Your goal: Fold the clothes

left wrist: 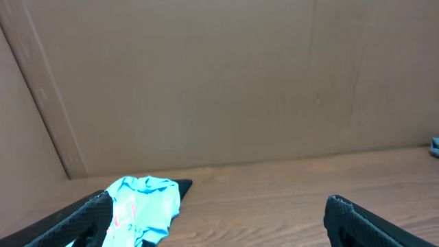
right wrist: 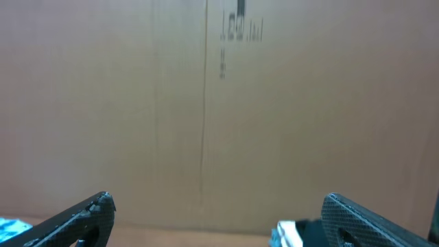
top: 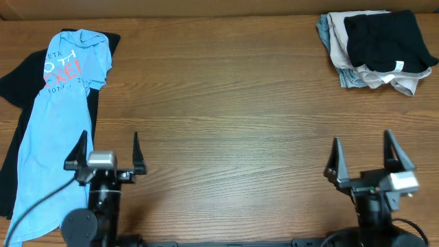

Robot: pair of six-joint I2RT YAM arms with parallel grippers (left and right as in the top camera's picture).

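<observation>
The light blue T-shirt (top: 58, 123) lies long and rumpled at the left edge of the counter (top: 226, 103), printed end farthest from the robot, partly over a black garment (top: 14, 82). No fold shows in it, so by the look of things the folding of this shirt has not begun: it must first be pulled onto open counter and spread flat. A stack of clothes (top: 374, 48) in the far right corner looks roughly folded. The left end effector (top: 110, 140) hangs just beside the shirt's right edge, fingers spread wide and empty. The right end effector (top: 362, 140), well apart from any cloth, is equally wide and holds nothing
</observation>
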